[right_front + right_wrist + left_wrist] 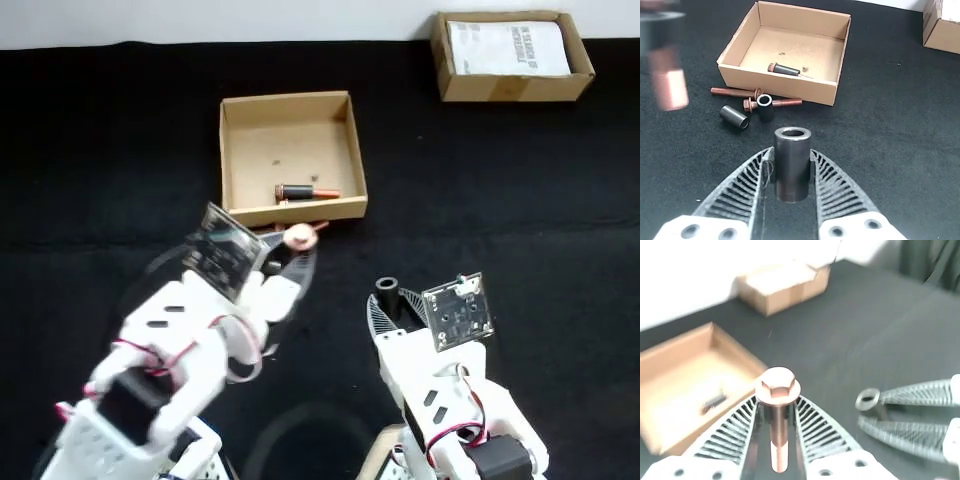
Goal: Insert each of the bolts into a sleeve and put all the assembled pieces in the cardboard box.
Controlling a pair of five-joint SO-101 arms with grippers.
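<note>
To mate them cleanly, the bolt [778, 390], pinched by its shank in the left gripper [777, 412], should line up with the bore of the sleeve [792, 142], clamped upright in the right gripper [791, 167], before any push. In the high view, the left arm leans up from lower left, with the bolt head just below the cardboard box [235, 150]. The bolt's tilt is hard to judge, perhaps near upright. The right arm sits lower centre-right, pointing up-frame.

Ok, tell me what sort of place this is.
Probably a lab or hobby workbench for robot assembly practice: a black-clothed table, an open cardboard box beside loose bolts and sleeves, and a plain white wall behind.
</note>
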